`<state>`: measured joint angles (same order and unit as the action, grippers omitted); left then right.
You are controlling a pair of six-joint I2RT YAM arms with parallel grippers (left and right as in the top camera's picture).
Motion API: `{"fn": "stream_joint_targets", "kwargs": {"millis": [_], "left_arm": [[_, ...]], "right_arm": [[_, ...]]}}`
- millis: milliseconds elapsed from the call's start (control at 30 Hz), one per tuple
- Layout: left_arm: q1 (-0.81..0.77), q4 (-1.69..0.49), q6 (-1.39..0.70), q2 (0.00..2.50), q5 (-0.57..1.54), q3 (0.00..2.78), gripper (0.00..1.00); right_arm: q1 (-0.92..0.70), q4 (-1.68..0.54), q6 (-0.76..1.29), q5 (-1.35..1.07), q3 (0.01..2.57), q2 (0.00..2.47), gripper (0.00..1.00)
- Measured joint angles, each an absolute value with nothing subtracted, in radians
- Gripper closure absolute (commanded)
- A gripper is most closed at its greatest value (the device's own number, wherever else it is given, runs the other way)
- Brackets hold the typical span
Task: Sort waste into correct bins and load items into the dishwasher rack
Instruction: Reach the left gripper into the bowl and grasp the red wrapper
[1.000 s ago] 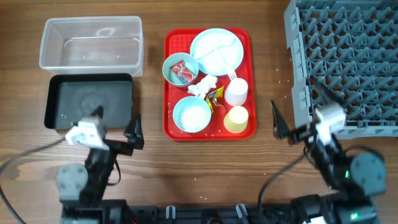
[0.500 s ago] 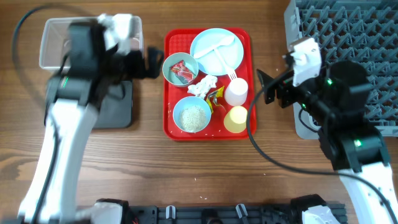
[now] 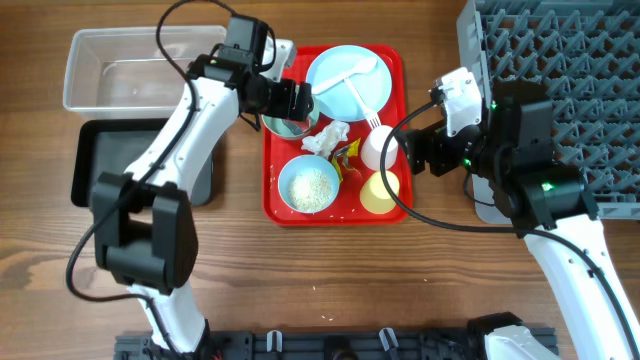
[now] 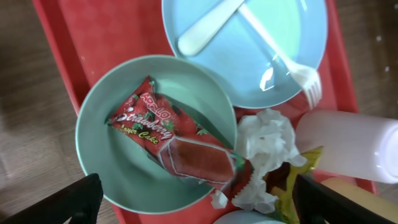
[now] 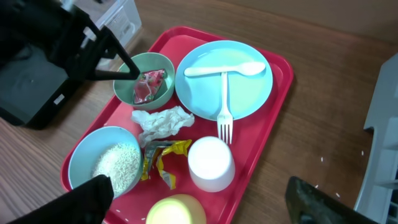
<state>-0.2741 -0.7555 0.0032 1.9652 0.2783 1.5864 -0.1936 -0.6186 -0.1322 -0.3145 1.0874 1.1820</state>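
Observation:
My left gripper (image 3: 290, 100) is open and hovers over a pale blue bowl (image 4: 118, 155) that holds a red wrapper (image 4: 168, 134). Crumpled tissue (image 4: 264, 155) and a yellow wrapper (image 5: 165, 158) lie beside it on the red tray (image 3: 275, 210). The round plate (image 3: 350, 85) carries the white spoon (image 4: 205, 31) and fork (image 4: 286, 56). A second bowl (image 3: 309, 185) holds rice grains. My right gripper (image 3: 415, 150) is open and empty, just right of the white cup (image 3: 380, 148) and yellow cup (image 3: 380, 192), both upside down.
The clear bin (image 3: 120, 70) and black bin (image 3: 100, 160) stand at the left, the clear one behind. The grey dishwasher rack (image 3: 560, 90) fills the back right. A few loose grains (image 5: 320, 158) lie on the wood between tray and rack.
Both arms have swung from the table's front edge to the tray. The left one went past the bins to the wrapper bowl, the right one to the tray's right side.

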Motion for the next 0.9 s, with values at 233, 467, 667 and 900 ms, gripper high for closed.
{"fn": "stream_joint_targets", "kwargs": {"millis": [233,467,667,900], "left_arm": [[-0.278,-0.739,0.004,2.060,0.276,1.587,0.12],[-0.308,-0.702,0.007,2.098,0.238,1.587,0.26],[-0.329,-0.665,0.017,2.128,0.202,1.587,0.65],[-0.329,-0.649,0.016,2.128,0.191,1.587,0.96]], "right_arm": [[-0.194,-0.621,-0.132,-0.315,1.087,1.182,0.11],[-0.194,-0.622,-0.132,-0.315,1.087,1.182,0.11],[-0.194,-0.624,-0.132,-0.315,1.087,1.182,0.13],[-0.194,-0.624,-0.132,-0.315,1.087,1.182,0.14]]}}
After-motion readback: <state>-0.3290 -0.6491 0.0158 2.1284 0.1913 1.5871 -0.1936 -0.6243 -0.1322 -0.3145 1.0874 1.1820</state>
